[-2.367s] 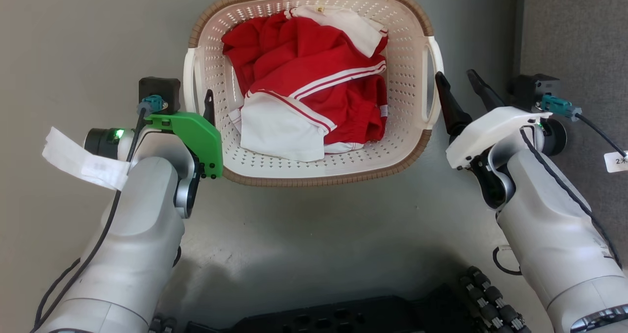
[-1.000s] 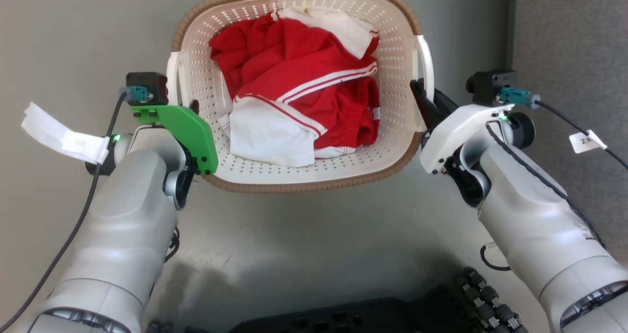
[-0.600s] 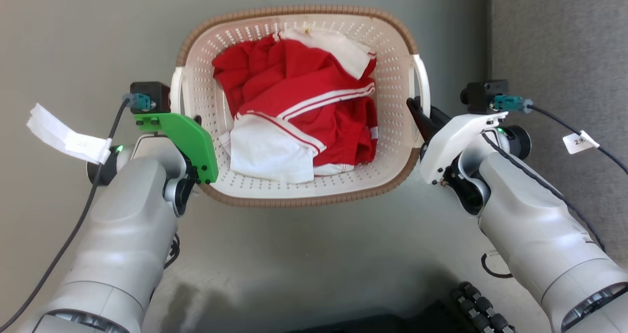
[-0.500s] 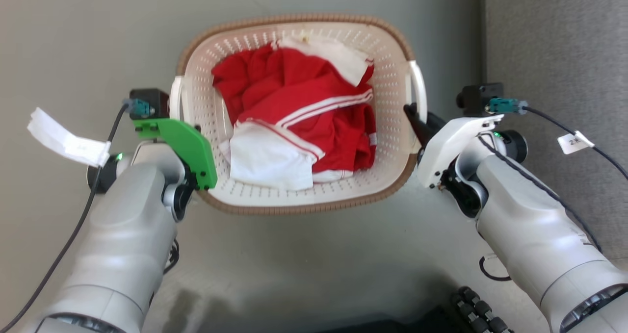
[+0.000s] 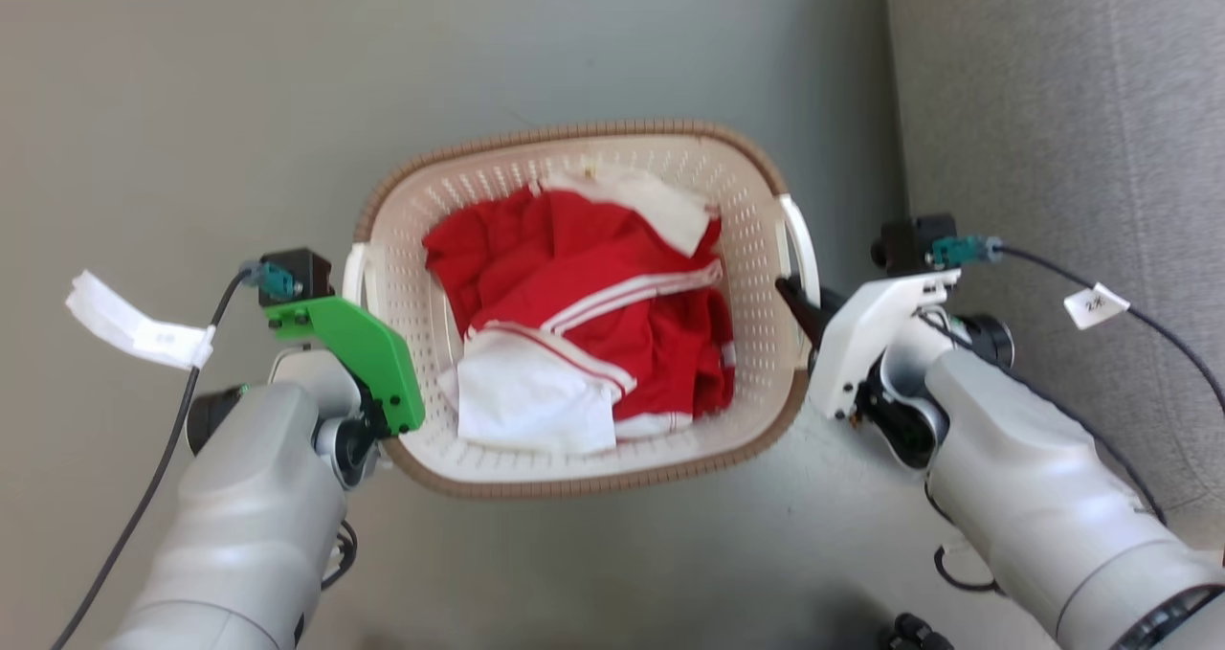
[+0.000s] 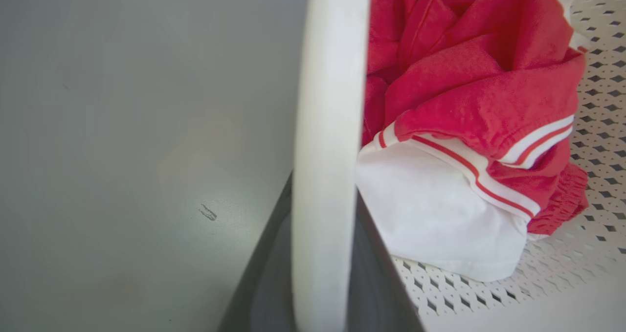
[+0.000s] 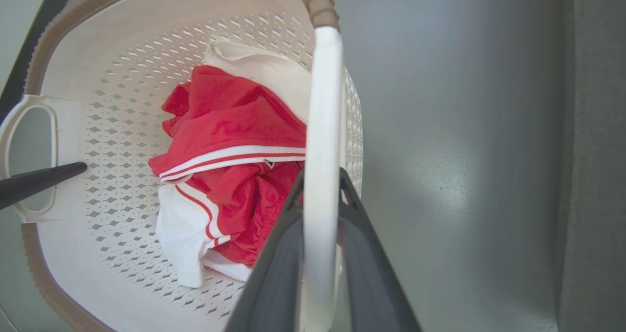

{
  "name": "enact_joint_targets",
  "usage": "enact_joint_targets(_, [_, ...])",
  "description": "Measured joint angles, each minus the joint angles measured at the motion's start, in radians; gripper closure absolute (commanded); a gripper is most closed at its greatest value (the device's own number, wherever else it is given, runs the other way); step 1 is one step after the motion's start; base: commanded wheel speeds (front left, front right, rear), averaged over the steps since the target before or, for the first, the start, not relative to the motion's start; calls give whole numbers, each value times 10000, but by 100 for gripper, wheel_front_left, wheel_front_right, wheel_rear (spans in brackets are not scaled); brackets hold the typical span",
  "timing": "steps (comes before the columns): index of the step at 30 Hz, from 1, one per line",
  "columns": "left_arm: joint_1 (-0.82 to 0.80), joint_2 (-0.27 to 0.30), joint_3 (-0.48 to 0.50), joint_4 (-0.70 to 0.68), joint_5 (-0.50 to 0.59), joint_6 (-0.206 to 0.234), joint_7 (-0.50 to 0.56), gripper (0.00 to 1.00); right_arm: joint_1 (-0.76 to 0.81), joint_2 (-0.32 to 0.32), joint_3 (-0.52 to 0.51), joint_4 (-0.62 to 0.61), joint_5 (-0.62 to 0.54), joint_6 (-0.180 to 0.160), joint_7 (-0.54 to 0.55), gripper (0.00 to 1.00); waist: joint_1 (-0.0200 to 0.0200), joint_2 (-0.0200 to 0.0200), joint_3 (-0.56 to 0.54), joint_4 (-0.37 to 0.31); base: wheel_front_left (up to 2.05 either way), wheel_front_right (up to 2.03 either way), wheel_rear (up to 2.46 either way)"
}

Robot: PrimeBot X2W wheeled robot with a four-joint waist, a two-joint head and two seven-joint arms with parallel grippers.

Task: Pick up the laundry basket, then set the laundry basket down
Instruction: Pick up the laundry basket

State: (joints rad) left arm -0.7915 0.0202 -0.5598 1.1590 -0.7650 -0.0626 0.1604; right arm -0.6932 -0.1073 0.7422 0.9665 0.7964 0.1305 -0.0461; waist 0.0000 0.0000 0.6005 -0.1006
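The laundry basket (image 5: 574,484), cream perforated plastic with a brown rim, sits between my two arms with red and white clothes (image 5: 584,325) inside. My left gripper (image 6: 325,195) is shut on the basket's white left handle (image 6: 327,102), with a dark finger on each side of it. In the head view a green wrist plate (image 5: 359,353) covers that grip. My right gripper (image 7: 320,178) is shut on the white right handle (image 7: 323,102); one of its fingers (image 5: 799,307) shows by the handle. A left finger (image 7: 39,180) pokes through the far handle.
Smooth grey floor (image 5: 239,104) lies under and around the basket. A textured grey surface (image 5: 1053,104) runs along the right side, close to my right arm. Paper tags hang from the wrist cables (image 5: 134,329) (image 5: 1096,303).
The right gripper, open beside the right handle 2.4 s ago, has shut on it. The head camera has shifted: basket and arms now show lower and smaller, and the dark base has almost left view.
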Motion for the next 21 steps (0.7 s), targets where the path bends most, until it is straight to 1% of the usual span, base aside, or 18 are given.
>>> enact_joint_targets(2, [148,0,13,-4,-272,-4,132,100,161,-10,69,-2,176,0,136,100,0,0,-221,-8,0,0,0])
enact_joint_targets(4, [306,0,-8,19,-311,-75,234,100,338,-13,134,4,391,0,324,100,0,0,-450,-13,0,0,0])
enact_joint_targets(10, [632,2,-173,270,-541,-75,625,100,661,31,430,0,886,0,917,100,0,0,-1137,-49,0,0,0])
enact_joint_targets(21, [861,-10,-236,454,-907,-75,1129,100,928,-54,648,0,1691,0,1592,100,0,0,-2277,-211,0,0,0])
